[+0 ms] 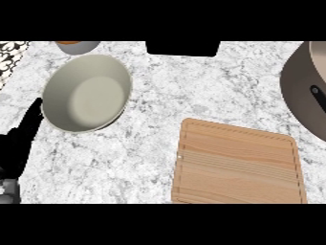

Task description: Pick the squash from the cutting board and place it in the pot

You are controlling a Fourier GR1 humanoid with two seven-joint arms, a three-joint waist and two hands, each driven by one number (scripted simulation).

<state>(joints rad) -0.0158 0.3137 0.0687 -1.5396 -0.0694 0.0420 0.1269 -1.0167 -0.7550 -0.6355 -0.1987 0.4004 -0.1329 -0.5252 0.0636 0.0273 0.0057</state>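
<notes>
The wooden cutting board [237, 163] is seen nearest, with no squash on it or anywhere on the worktop [144, 158]. The left hand [14, 146] is rested open at left; the right hand is not shown. Farther off, a pale bowl [86, 92] and the pot [319, 86] are seen; its inside is mostly cut off, so whether placing is finished cannot be judged.

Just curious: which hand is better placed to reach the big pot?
Probably the right: the pot sits at the robot's right, though that hand is out of view. The left hand rests open at the far left.

A wooden cutting board [238, 164] is lying bare near the desk's [193, 86] front edge; the left hand [14, 143] is resting open at the left edge.
</notes>
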